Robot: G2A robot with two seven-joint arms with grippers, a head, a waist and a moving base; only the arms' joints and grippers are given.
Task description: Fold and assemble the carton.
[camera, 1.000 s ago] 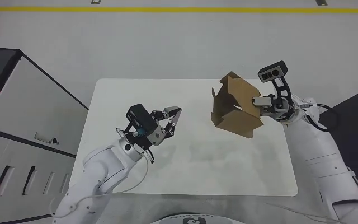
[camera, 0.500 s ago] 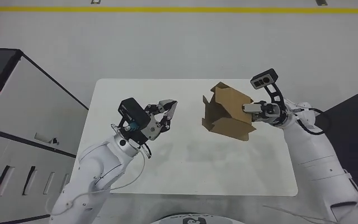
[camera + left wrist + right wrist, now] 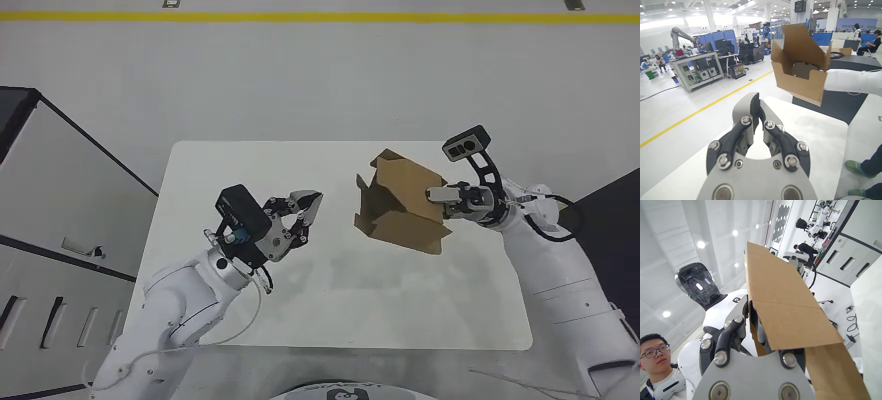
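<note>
R fingers (image 3: 743, 318) on brown cardbd carton (image 3: 783, 306)

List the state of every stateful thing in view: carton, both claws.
carton: partly folded, end flaps open, held in the air above the table
right claw: shut on a carton panel edge
left claw: shut, empty, clear of the carton
</note>
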